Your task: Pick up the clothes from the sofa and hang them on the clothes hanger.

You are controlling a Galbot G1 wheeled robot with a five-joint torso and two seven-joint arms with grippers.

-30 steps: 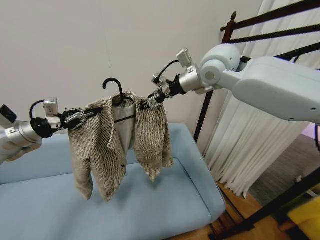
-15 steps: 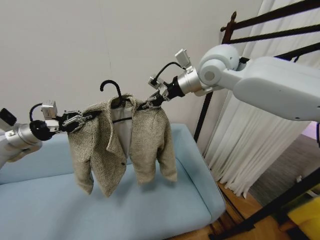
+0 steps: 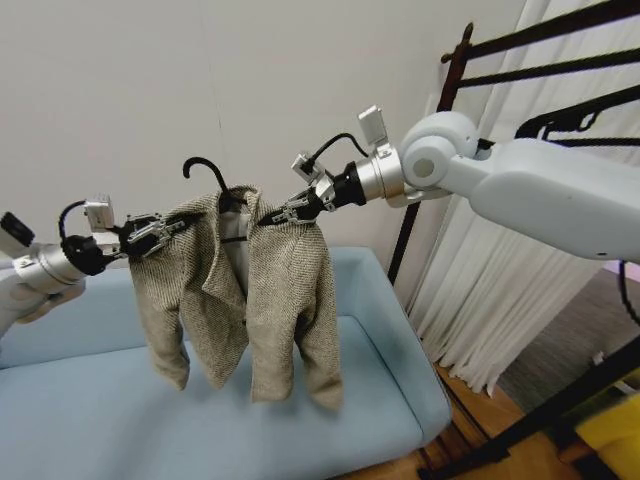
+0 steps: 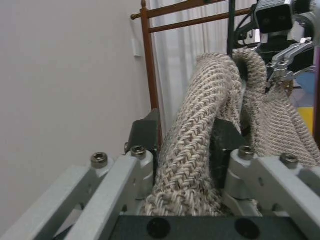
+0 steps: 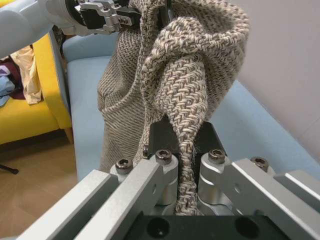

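The beige knit jacket (image 3: 285, 290) hung in the air left of the middle of the head frame. It was draped on a black hanger (image 3: 216, 177) whose hook stood up above the collar. Its front fell open, showing a pale lining, and the sleeves and hems dangled over the light blue sofa (image 3: 90, 430) that ran across the bottom of the frame.

The left gripper (image 3: 165, 230) reached in from the left edge, its fingers opening around the nearer shoulder of the jacket. The left wrist view showed a thick roll of the weave loose between them. The right gripper (image 3: 283, 211) came in from the upper right on its white arm and sat slightly higher in the frame. Its fingers were clamped on the other shoulder, and the right wrist view showed a fold of knit squeezed tight between them.

A dark wooden clothes rack (image 3: 452, 70) stood in the upper right of the head frame, beside a white curtain (image 3: 480, 290) and well apart from the jacket. A yellow chair (image 5: 30, 115) showed in the right wrist view beside the sofa.
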